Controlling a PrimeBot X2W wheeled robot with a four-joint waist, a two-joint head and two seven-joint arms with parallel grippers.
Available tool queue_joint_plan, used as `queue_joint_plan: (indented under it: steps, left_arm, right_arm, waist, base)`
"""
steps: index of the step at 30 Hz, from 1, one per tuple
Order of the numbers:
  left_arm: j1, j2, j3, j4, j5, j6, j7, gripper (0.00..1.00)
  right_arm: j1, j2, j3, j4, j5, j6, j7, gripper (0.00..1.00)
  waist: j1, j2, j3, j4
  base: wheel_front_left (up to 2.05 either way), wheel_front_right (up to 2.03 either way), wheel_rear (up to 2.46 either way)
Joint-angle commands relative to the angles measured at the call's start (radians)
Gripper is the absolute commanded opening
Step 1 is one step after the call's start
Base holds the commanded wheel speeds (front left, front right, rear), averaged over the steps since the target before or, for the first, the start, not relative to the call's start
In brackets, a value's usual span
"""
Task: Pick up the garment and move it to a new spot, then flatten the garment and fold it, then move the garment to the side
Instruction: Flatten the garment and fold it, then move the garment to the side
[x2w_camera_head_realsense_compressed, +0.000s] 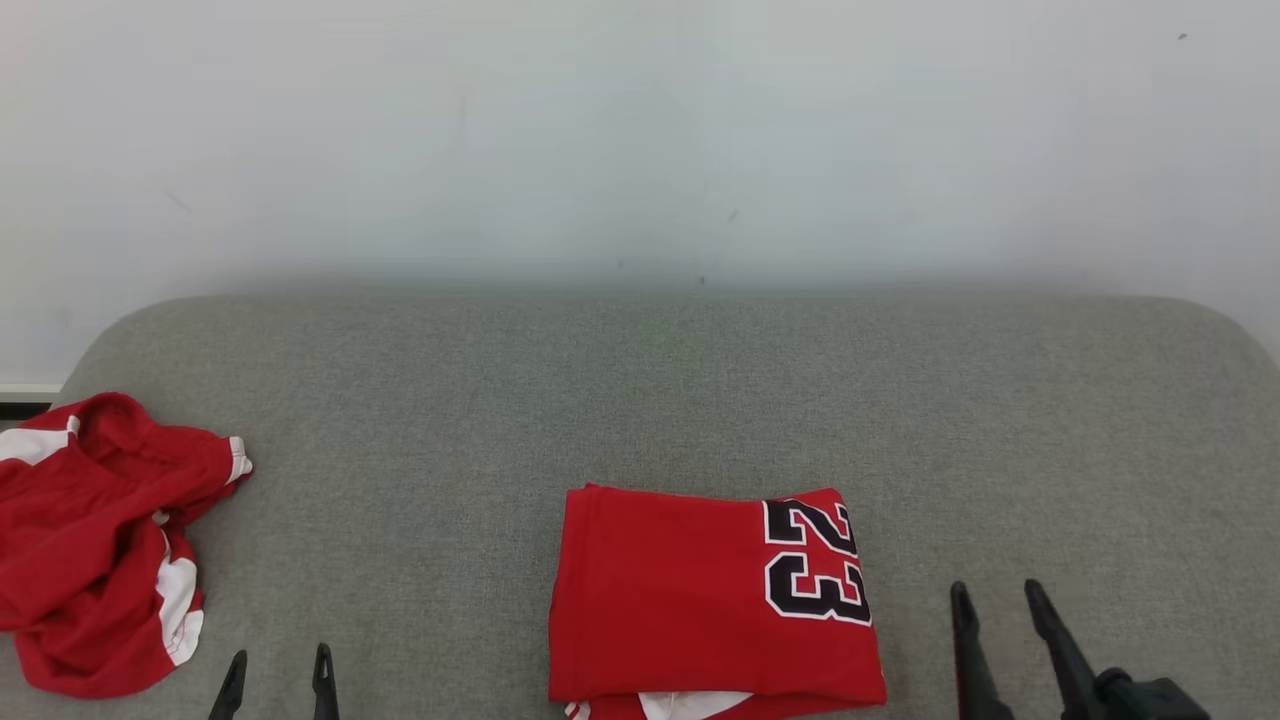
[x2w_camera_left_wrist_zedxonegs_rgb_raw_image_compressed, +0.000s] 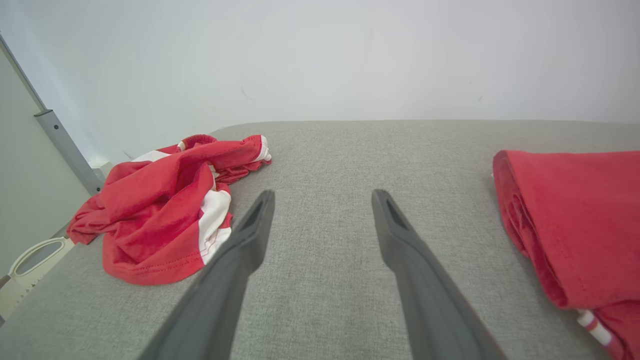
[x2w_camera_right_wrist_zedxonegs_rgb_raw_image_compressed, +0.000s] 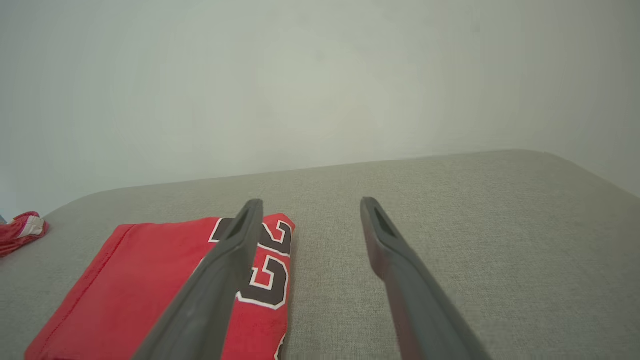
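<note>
Below a white wall, on the grey fabric worktop (x2w_camera_head_realsense_compressed: 640, 400), a crumpled garment (x2w_camera_head_realsense_compressed: 100, 540) lies at 10 o'clock from the spread, empty left end effector (x2w_camera_head_realsense_compressed: 280, 652), while the folded jersey (x2w_camera_head_realsense_compressed: 690, 600) sits at 9 o'clock from the nearer right end effector (x2w_camera_head_realsense_compressed: 996, 587), likewise spread and empty.

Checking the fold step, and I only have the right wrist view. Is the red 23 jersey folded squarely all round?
Observer: Yes, the folded jersey lies as a neat rectangle, with a bit of white peeking out under its near edge.
Operator: What is the red scrap at my far left?
Observer: A crumpled red-and-white garment, apart from the jersey, at the left end of the grey cushion.
Operator: And the other arm?
Observer: The left gripper is open and empty, between the two garments.
</note>
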Motion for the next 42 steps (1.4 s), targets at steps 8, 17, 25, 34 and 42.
queue_joint_plan:
  steps: [8,17,25,34,42]
  left_arm:
    - [0.014,-0.009,-0.009,-0.013,0.016,0.005,-0.002,1.00]
    - [0.032,-0.021,0.000,-0.035,0.007,0.008,-0.002,1.00]
    - [0.039,-0.011,-0.007,-0.043,0.016,-0.001,-0.002,1.00]
    - [0.031,-0.010,-0.015,-0.037,0.022,0.009,-0.002,1.00]
    - [0.043,-0.007,-0.017,-0.032,0.028,0.014,-0.002,1.00]
  right_arm:
    - [-0.018,0.008,0.052,0.035,-0.029,-0.002,-0.002,1.00]
    - [-0.008,0.011,0.055,0.002,-0.011,-0.002,-0.002,1.00]
    - [-0.009,0.011,0.037,0.007,-0.025,-0.002,-0.002,1.00]
    - [-0.029,0.012,0.032,0.044,-0.044,-0.002,-0.002,1.00]
    - [-0.038,0.011,0.015,0.065,-0.094,-0.002,-0.002,1.00]
  waist:
    - [0.0000,0.0000,-0.004,0.001]
    - [0.0000,0.0000,0.000,0.000]
    - [0.0000,0.0000,0.004,-0.001]
    - [0.0000,0.0000,0.004,-0.004]
    - [0.0000,0.0000,0.001,-0.005]
  base:
    - [0.00,0.00,0.00]
    - [0.00,0.00,0.00]
    - [0.00,0.00,0.00]
    - [0.00,0.00,0.00]
    - [0.00,0.00,0.00]
